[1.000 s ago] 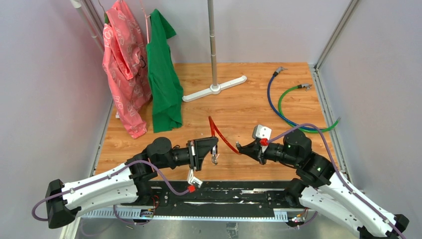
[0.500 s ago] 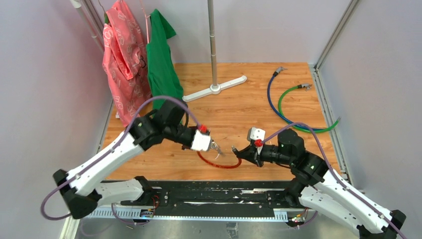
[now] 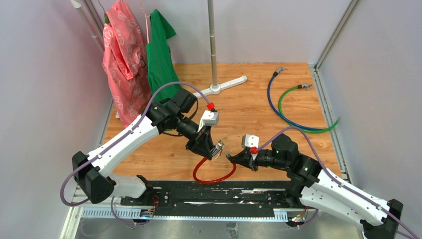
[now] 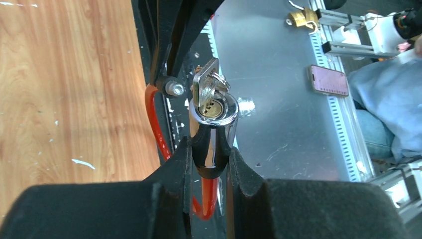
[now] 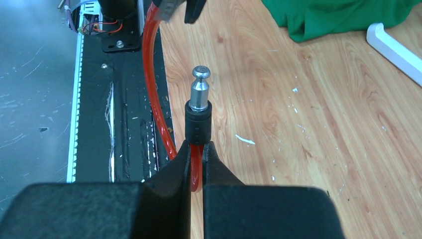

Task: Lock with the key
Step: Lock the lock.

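Observation:
A red cable lock loops over the near table edge. My left gripper is shut on its chrome lock body, gripping the black collar. The small silvery key sticks out of the brass keyhole with a ring on it. From above, the left gripper points down and right. My right gripper is shut on the red cable, just behind the black sleeve and its metal pin end. In the top view the right gripper faces the lock body across a short gap.
A clothes-rack pole with a white foot stands at the back. A pink garment and a green one hang at back left. Blue and green cables lie at back right. The black base rail runs along the near edge.
The left arm has swung from low by the near edge to reaching over from back left, carrying the lock body. The right gripper has shifted left and nearer. The cable loop now hangs toward the rail.

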Action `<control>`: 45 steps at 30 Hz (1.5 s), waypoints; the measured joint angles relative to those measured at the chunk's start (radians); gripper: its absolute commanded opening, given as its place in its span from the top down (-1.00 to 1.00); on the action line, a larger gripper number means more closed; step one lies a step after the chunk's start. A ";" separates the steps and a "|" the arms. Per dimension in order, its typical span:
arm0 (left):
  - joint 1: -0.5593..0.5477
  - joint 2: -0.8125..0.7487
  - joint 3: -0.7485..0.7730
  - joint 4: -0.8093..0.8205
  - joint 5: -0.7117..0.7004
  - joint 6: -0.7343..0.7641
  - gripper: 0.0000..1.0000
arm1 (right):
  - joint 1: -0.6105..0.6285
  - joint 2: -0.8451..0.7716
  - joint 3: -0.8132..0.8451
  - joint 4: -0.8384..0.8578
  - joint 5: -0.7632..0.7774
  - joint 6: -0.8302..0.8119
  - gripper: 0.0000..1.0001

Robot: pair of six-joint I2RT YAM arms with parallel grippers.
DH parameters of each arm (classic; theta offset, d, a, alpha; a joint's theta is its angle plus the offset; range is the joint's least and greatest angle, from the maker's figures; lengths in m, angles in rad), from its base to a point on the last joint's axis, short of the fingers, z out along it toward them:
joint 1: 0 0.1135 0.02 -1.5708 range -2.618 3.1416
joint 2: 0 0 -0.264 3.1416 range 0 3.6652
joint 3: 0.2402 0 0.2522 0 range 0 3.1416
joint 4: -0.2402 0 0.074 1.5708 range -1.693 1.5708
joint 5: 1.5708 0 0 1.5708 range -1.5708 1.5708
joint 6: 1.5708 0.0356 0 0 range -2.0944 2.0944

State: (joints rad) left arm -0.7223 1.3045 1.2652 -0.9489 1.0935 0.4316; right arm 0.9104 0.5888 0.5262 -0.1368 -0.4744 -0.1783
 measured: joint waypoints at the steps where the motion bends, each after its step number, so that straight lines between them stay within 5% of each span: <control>1: -0.002 0.001 0.000 -0.004 0.006 -0.011 1.00 | 0.024 0.002 0.000 0.010 0.015 -0.002 1.00; 6: -0.021 0.002 -0.016 -0.003 -0.049 -0.037 1.00 | 0.050 0.043 -0.006 0.048 0.154 0.064 1.00; 11: -0.019 0.002 -0.103 0.022 -0.111 -0.055 1.00 | 0.050 0.052 -0.086 0.068 0.399 0.327 0.96; 14: -0.021 0.014 -0.188 0.081 -0.116 -0.055 1.00 | 0.051 0.050 -0.197 0.085 0.488 0.472 0.58; 19: -0.020 0.081 -0.243 0.140 -0.096 -0.010 1.00 | 0.050 0.039 -0.229 0.068 0.541 0.493 -0.46; 20: -0.020 0.085 -0.246 0.140 -0.090 0.003 1.00 | 0.050 0.026 -0.229 0.064 0.537 0.497 -0.54; 26: -0.027 0.094 -0.284 0.137 -0.080 0.079 1.00 | 0.051 -0.136 -0.233 0.089 0.406 0.399 -0.60; 30: -0.040 0.094 -0.283 0.133 -0.072 0.090 1.00 | 0.051 -0.203 -0.309 0.310 0.238 0.342 -0.60; 45: -0.047 0.111 -0.231 0.113 -0.069 0.124 1.00 | 0.052 0.138 -0.268 0.631 -0.135 -0.052 -0.44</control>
State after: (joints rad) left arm -0.7689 1.4158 1.0344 -0.8364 1.0248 0.5552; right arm 0.9623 0.7269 0.2581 0.4938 -0.6094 -0.2302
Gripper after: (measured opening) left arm 0.194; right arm 0.738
